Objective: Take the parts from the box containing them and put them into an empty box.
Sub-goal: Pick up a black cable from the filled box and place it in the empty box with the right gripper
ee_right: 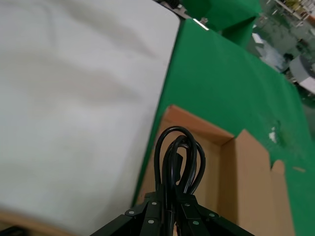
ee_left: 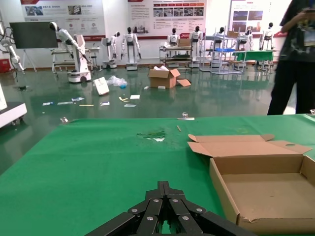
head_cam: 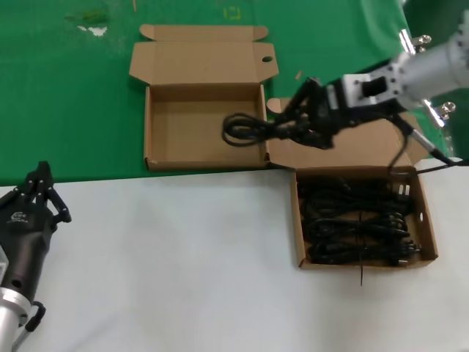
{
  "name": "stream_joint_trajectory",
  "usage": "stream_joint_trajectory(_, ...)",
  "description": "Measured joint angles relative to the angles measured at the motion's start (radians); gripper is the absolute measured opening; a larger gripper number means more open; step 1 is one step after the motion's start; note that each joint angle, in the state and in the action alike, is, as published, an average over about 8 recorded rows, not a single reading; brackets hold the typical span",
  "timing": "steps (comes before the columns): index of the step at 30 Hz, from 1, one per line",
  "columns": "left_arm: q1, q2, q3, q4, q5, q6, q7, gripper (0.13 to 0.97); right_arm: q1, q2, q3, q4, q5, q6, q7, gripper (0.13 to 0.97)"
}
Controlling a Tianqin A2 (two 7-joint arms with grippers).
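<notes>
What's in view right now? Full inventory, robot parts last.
Empty box: one, brown, lid open, on green cloth, left of the other box.
Full box: one, brown, on white surface at right.
Cable bundles: several, black, inside the full box; count unclear.
Carried cable: one, black, over the empty box's right side.
Green cloth: one, far half of table.
Right gripper: shut on the carried cable.
Left gripper: parked near left, shut.

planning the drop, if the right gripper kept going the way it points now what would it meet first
Probably the empty box. The right gripper, shut on a coiled cable, points toward the robot's left across that box's right wall. The cable loop already hangs over the bare floor; continuing would likely reach the floor or far wall, though height is unclear.
</notes>
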Motion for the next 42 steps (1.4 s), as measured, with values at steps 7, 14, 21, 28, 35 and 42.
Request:
stream_joint_trajectory(7, 0.000, 0.000, 0.000, 0.000, 0.000, 0.000, 0.000, 0.140, 0.096, -0.154, 0.021, -0.267, 0.003, 0.134, -0.149, 0.168)
stream_joint_trajectory(14, 0.000, 0.000, 0.000, 0.000, 0.000, 0.000, 0.000, 0.140, 0.123, -0.258, 0.041, -0.382, 0.004, 0.272, -0.219, 0.168)
stream_joint_trajectory(21, 0.000, 0.000, 0.000, 0.000, 0.000, 0.000, 0.000, 0.140, 0.101, -0.321, 0.047, -0.406, 0.003, 0.397, -0.249, 0.168)
stream_joint_trajectory(28, 0.000, 0.000, 0.000, 0.000, 0.000, 0.000, 0.000, 0.140, 0.059, -0.347, -0.054, -0.380, 0.101, 0.488, -0.258, 0.168)
stream_joint_trajectory(35, 0.000, 0.000, 0.000, 0.000, 0.000, 0.000, 0.000, 0.140, 0.016, -0.352, -0.288, -0.340, 0.317, 0.567, -0.257, 0.168)
stream_joint_trajectory(42, 0.000, 0.000, 0.000, 0.000, 0.000, 0.000, 0.000, 0.140, -0.013, -0.353, -0.493, -0.314, 0.516, 0.629, -0.266, 0.168)
